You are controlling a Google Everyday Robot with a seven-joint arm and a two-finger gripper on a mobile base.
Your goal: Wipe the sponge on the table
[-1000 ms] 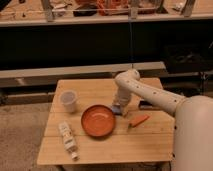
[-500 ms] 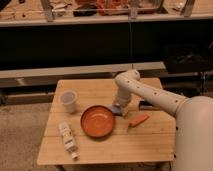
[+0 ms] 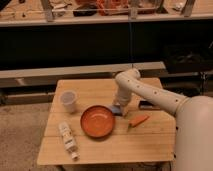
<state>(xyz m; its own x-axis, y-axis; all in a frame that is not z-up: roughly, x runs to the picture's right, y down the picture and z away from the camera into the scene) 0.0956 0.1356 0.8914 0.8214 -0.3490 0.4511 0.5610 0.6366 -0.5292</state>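
Note:
The light-blue sponge point(image 3: 116, 110) lies on the wooden slatted table point(image 3: 100, 146), just right of the orange bowl point(image 3: 98, 121). My gripper point(image 3: 120, 106) points down onto the sponge from above and hides part of it. The white arm reaches in from the lower right.
A white cup point(image 3: 68, 101) stands at the table's left. A small bottle point(image 3: 67, 139) lies near the front left. An orange carrot point(image 3: 138, 120) lies right of the bowl, and a black flat bar point(image 3: 149, 105) sits behind it. A long grey shelf point(image 3: 75, 71) runs behind the table.

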